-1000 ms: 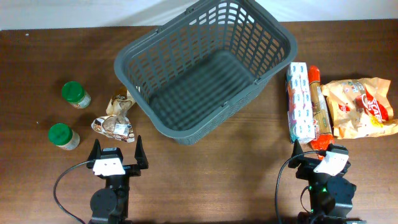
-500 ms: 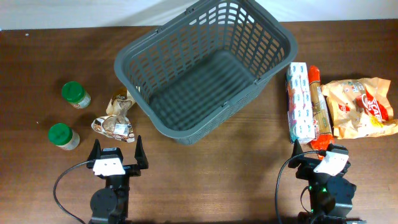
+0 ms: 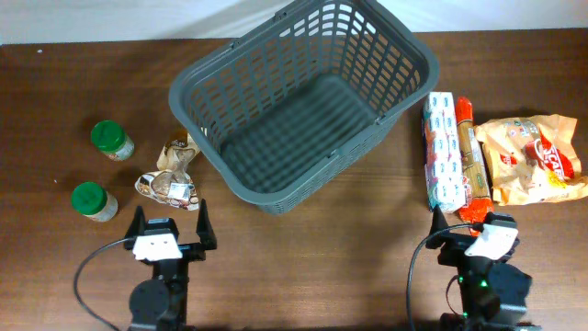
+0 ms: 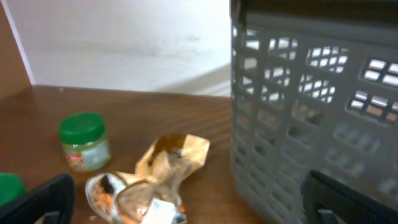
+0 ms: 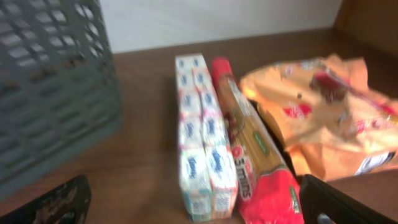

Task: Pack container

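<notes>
The dark grey slotted basket (image 3: 303, 97) stands empty at the table's middle back; its wall fills the right of the left wrist view (image 4: 311, 106) and the left of the right wrist view (image 5: 50, 81). My left gripper (image 3: 171, 230) is open and empty at the front left, just short of a crumpled snack bag (image 3: 170, 175) (image 4: 155, 180). My right gripper (image 3: 470, 234) is open and empty at the front right, just short of a white-blue pack (image 3: 445, 152) (image 5: 202, 155) and a red spaghetti pack (image 3: 469, 156) (image 5: 255, 155).
Two green-lidded jars (image 3: 111, 140) (image 3: 94, 200) stand at the left; both show, one only partly, in the left wrist view (image 4: 83, 142). An orange crisp bag (image 3: 535, 158) (image 5: 323, 106) lies at the far right. A white wall runs behind the table.
My left gripper has shifted slightly toward the left and front. The right arm has shifted slightly to the right; the objects have not moved.
</notes>
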Robot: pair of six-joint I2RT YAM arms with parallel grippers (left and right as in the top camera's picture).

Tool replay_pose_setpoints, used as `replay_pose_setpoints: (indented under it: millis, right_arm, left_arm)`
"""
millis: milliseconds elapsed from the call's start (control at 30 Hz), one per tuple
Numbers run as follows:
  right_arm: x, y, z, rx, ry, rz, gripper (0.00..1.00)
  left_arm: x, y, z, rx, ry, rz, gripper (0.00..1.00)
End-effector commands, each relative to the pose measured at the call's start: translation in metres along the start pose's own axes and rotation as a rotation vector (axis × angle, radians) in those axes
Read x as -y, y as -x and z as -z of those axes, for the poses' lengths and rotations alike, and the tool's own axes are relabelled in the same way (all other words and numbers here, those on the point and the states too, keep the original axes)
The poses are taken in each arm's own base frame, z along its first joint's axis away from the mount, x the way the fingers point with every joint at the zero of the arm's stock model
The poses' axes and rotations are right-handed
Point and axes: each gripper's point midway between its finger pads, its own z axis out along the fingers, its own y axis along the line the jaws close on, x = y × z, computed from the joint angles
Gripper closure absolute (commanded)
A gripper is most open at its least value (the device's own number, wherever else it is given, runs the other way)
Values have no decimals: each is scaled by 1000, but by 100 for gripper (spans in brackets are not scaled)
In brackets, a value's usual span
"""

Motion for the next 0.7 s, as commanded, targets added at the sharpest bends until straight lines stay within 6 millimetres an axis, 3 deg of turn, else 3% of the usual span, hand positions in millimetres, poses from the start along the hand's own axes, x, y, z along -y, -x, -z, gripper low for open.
replay_pose_setpoints:
  millis: [0, 67, 167, 333, 400, 500, 633, 667]
  right_arm:
    - [-6, 53, 23, 66, 20, 11, 1]
    - [-6, 62, 26, 4, 9, 9, 2]
    - [-6, 80, 19, -144, -6, 17, 1]
    - [-9, 140, -2, -293, -9, 49, 1]
    - [-14, 171, -5, -324, 4, 46, 1]
    - [-47, 221, -4, -347, 178, 12, 1]
    - [-58, 244, -8, -360, 229, 2, 0]
    - [-57, 244, -13, -368, 228, 1, 9]
  left_arm:
    - [-17, 47, 12, 0, 105, 4, 1]
    - [-19, 59, 12, -47, 122, -10, 1]
    - [-17, 99, 0, -117, 143, -31, 1]
    - [-11, 153, -43, -248, 151, -76, 1]
    - [6, 172, -64, -344, 67, -72, 1]
    - [43, 188, -88, -487, -116, -41, 1]
    - [57, 192, -100, -569, -181, -20, 1]
    - [71, 193, -98, -572, -260, 3, 1]
